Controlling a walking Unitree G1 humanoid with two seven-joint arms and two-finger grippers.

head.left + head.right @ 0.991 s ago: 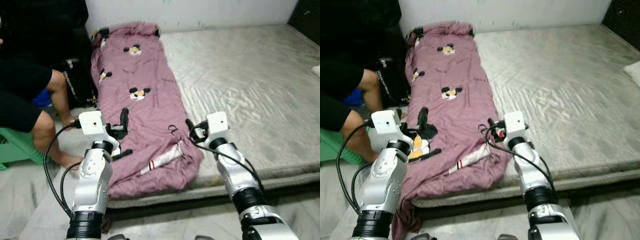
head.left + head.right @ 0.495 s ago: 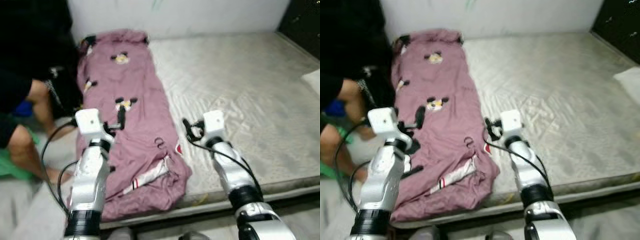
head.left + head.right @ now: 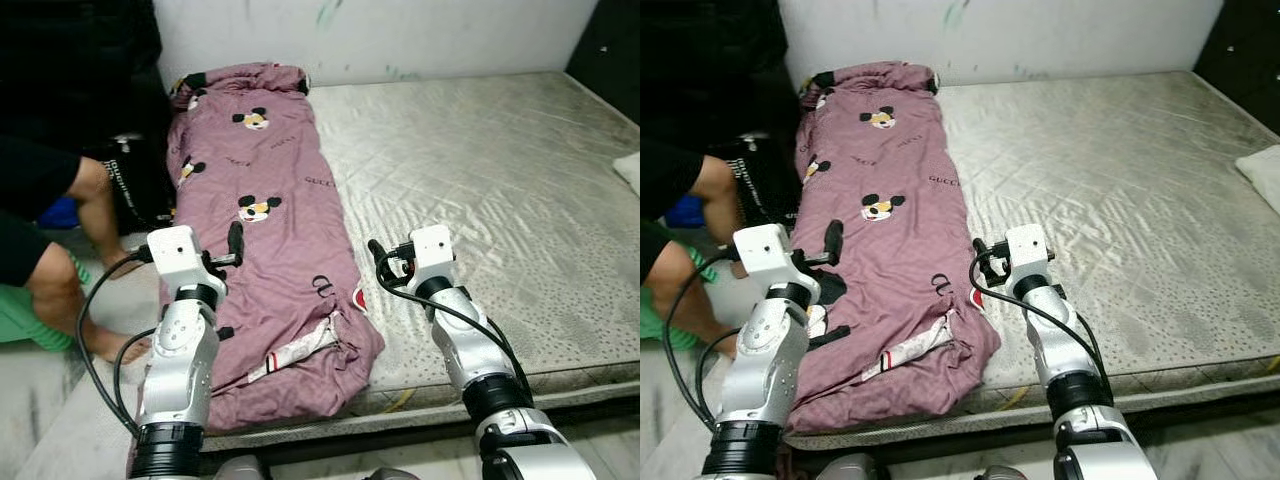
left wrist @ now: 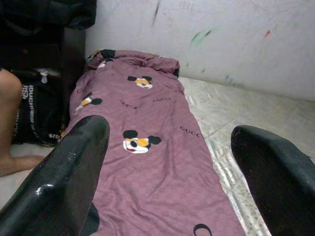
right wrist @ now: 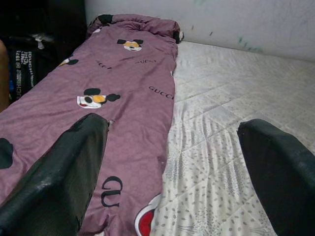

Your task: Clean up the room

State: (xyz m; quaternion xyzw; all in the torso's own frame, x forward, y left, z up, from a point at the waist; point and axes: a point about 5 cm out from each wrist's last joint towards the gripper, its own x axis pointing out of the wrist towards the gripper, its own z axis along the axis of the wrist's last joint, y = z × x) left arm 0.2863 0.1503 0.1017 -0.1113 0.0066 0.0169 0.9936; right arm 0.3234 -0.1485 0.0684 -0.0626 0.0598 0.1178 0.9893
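We hover both spread-jawed grippers, left gripper and right gripper, over the mauve cartoon-print quilt along the grey mattress's left edge, poised to pinch its near hem.

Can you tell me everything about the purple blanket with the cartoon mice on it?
The purple blanket is a soft, mauve cloth printed with cartoon mouse heads and small dark lettering. It is folded into a long strip along the left side of the grey mattress, running from the wall to the near edge. Its far end is bunched up; its near end is rumpled, showing a white striped band. The left gripper is over it with jaws open, and the right gripper, also open, is beside its edge.
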